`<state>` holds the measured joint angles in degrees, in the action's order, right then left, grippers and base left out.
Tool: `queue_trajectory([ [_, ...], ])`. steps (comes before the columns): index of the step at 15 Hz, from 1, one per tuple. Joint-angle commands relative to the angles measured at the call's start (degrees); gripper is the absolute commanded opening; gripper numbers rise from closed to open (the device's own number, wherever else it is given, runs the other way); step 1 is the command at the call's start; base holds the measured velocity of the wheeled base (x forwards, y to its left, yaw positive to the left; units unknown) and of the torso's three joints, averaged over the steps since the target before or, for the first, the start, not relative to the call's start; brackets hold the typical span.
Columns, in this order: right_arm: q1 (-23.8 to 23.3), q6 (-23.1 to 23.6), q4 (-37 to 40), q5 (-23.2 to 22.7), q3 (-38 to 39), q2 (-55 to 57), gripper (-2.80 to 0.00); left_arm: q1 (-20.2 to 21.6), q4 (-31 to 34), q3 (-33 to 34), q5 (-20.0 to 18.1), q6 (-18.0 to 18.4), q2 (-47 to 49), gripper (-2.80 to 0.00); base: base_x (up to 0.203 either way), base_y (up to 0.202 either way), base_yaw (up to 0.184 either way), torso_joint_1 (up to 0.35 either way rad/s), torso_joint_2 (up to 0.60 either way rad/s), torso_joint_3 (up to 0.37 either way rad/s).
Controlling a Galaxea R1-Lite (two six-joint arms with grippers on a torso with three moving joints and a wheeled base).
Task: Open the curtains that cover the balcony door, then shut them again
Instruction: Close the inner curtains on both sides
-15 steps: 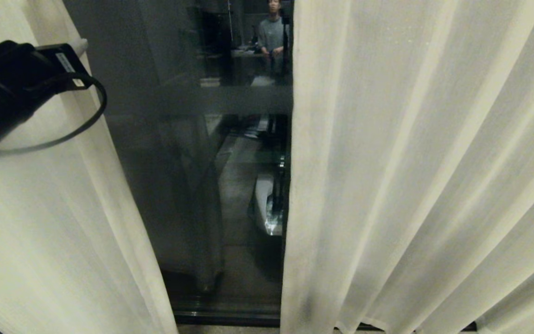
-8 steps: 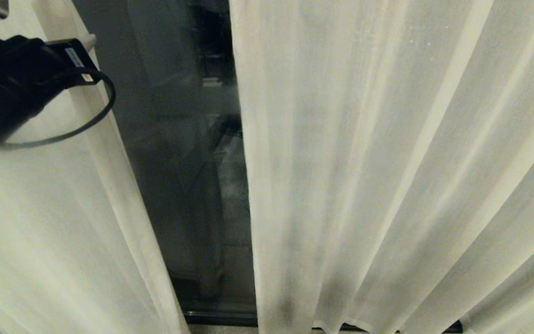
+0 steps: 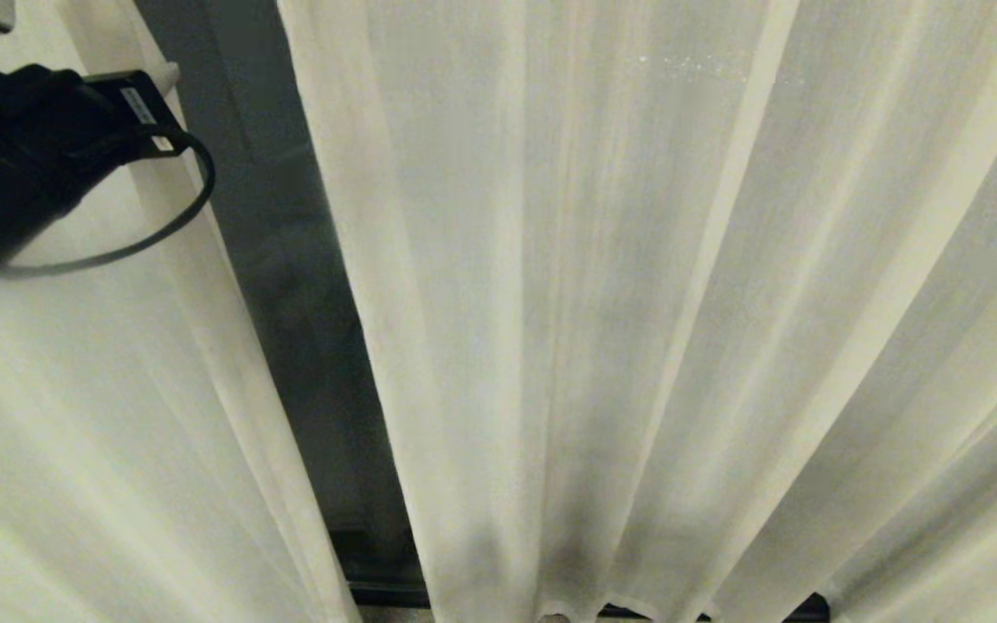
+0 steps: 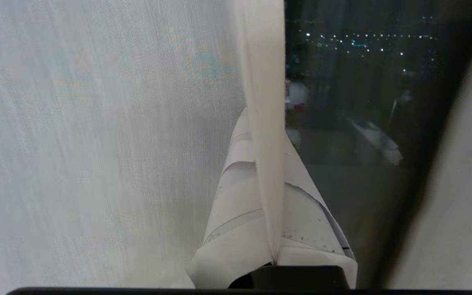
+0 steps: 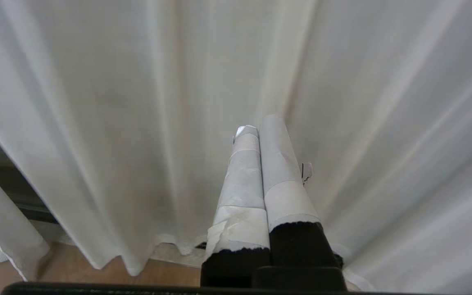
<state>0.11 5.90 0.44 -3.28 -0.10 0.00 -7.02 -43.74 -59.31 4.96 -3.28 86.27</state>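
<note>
Curtains hiding most of the balcony door, only a dark strip showing. Left pincer clamped on left panel's hemmed edge; right pincer closed, empty, before pleats.

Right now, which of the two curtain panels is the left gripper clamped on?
The left curtain panel: the left gripper is shut on its hemmed inner edge. The right curtain panel hangs free, with only a strip of balcony door between them.
</note>
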Motion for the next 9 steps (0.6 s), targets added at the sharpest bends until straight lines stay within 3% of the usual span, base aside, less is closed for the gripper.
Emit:
queue_trajectory([
  [1,0.07,0.08,0.0,0.03,0.01,0.09,-2.8,-0.07,-0.24,-0.11,0.05,-0.06,-0.23,-2.8,0.0,-0.186,0.004,0.002,0.0,0.002],
  [9,0.06,0.08,0.0,-0.06,0.01,0.09,-2.8,-1.24,-0.2,-0.28,0.42,0.03,-0.81,-2.8,0.0,-0.191,0.0,0.002,0.0,0.004],
])
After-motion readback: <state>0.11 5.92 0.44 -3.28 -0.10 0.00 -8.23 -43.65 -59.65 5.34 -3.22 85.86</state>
